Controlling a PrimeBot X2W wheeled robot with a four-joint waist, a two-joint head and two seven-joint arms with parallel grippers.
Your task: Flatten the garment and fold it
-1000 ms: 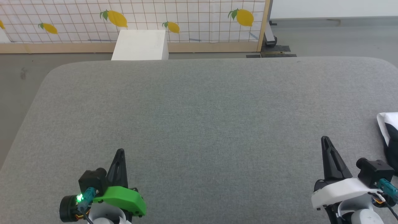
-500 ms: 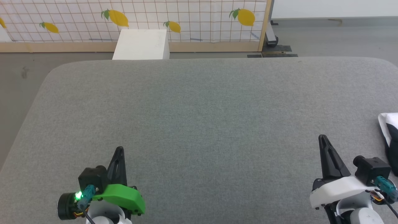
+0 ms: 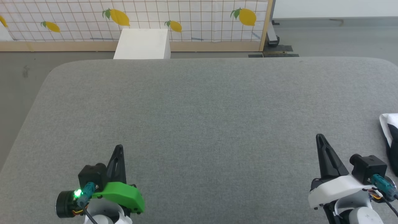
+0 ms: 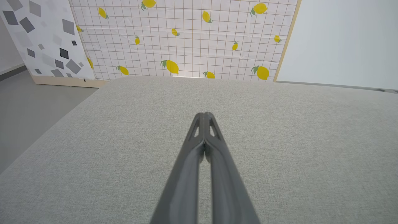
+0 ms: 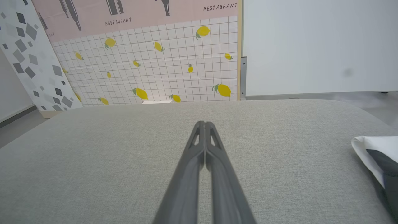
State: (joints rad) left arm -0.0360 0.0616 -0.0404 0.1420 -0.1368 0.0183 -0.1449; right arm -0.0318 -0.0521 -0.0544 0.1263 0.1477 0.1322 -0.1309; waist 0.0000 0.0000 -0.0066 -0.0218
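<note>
Head view: the garment (image 3: 388, 123) lies right of the right end effector (image 3: 320, 137).

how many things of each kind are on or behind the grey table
garment: 1
grippers: 2 (left gripper, right gripper, both shut)
table: 1
white box: 1
lemon screen: 1
total: 6
</note>
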